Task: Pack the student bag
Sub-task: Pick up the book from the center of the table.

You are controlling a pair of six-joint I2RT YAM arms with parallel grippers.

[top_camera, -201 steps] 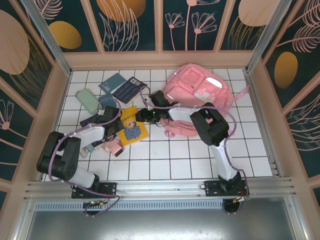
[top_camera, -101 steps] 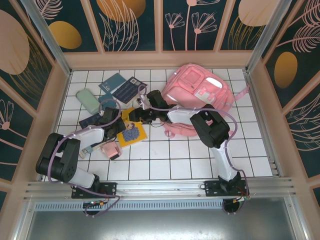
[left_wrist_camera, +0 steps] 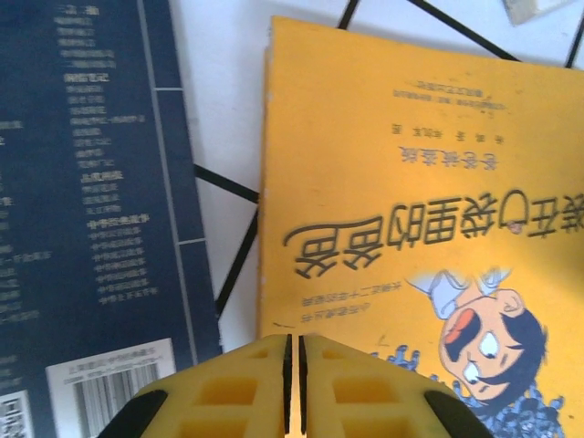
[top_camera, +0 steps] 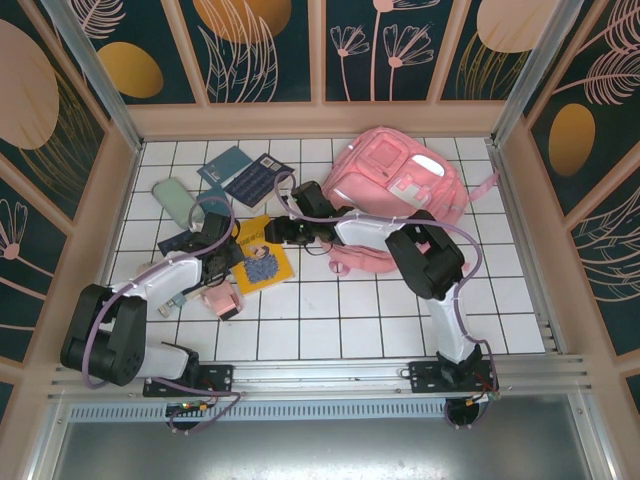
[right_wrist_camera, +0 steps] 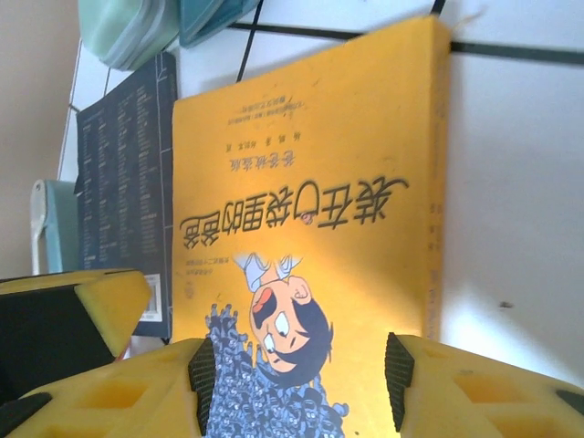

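Left tool [left_wrist_camera: 294,374] pressed shut to a hairline slit, gripping nothing, poised above the near edge of a thin yellow paperback book with a cartoon boy on its cover [left_wrist_camera: 411,182], with a dark blue printed booklet [left_wrist_camera: 91,182] just to the left. Right tool [right_wrist_camera: 297,388] spread wide and empty at that same book's upper right edge, flat on the white tiled worktop [top_camera: 400,310]. Just right of the right tool, front pockets up: large soft pink fabric student bag [top_camera: 400,185], inside hidden, contents impossible to tell.
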